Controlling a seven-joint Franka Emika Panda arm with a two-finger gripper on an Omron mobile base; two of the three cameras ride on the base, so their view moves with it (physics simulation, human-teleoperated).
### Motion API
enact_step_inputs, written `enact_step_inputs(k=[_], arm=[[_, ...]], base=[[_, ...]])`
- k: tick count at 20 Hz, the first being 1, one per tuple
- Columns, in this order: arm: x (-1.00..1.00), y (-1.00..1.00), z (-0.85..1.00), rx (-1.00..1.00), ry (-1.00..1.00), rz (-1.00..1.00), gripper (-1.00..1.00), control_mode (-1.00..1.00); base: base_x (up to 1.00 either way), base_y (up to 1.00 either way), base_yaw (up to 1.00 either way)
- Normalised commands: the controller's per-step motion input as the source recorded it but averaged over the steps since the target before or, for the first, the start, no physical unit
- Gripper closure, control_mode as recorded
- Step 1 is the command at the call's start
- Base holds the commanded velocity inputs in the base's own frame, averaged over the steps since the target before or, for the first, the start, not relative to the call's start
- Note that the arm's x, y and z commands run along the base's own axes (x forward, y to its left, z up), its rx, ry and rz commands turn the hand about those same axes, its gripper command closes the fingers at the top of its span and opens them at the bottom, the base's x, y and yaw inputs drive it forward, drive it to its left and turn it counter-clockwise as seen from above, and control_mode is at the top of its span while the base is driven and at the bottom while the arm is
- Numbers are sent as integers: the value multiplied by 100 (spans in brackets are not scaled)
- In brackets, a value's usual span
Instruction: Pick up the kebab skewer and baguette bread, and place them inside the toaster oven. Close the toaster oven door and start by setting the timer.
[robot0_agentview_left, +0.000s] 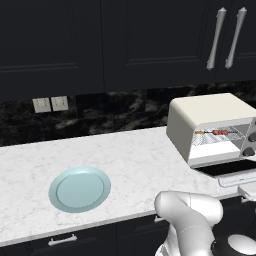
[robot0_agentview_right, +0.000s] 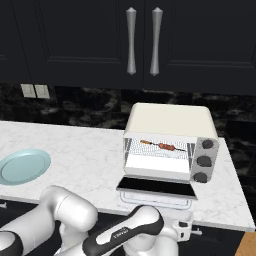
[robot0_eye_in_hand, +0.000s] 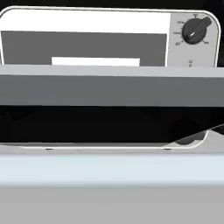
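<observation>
The cream toaster oven (robot0_agentview_right: 170, 120) stands on the counter with its door (robot0_agentview_right: 156, 185) dropped flat and open. On the wire rack inside lies the kebab skewer (robot0_agentview_right: 158, 145), also seen in the left base view (robot0_agentview_left: 219, 132). The baguette bread is out of view. My gripper (robot0_agentview_right: 185, 226) hangs low in front of the counter edge, just below and right of the door's silver handle (robot0_agentview_right: 156, 199). Its fingers are hidden. The hand view looks up at the door's dark glass (robot0_eye_in_hand: 87, 124), the pale handle bar (robot0_eye_in_hand: 109, 170) and a black timer knob (robot0_eye_in_hand: 195, 29).
A pale blue plate (robot0_agentview_left: 80, 189) sits on the white marble counter (robot0_agentview_left: 130, 160) left of the oven. Three dark knobs (robot0_agentview_right: 204, 161) run down the oven's right side. Dark cabinets with silver handles (robot0_agentview_right: 131, 41) hang above. Wall outlets (robot0_agentview_left: 50, 104) are on the backsplash.
</observation>
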Motion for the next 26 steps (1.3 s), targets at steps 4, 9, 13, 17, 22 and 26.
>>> enact_step_inputs(k=[4,9,13,17,22,26], arm=[[40,0,10,0,0,0,-100,-100],[38,0,9,0,0,0,-100,-100],[38,3,4,0,0,0,-100,-100],[39,7,1,0,0,0,-100,-100],[38,9,5,0,0,0,-100,-100],[35,9,14,0,0,0,-100,-100]], base=[[0,0,0],[0,0,0],[0,0,0],[0,0,0],[0,0,0],[0,0,0]])
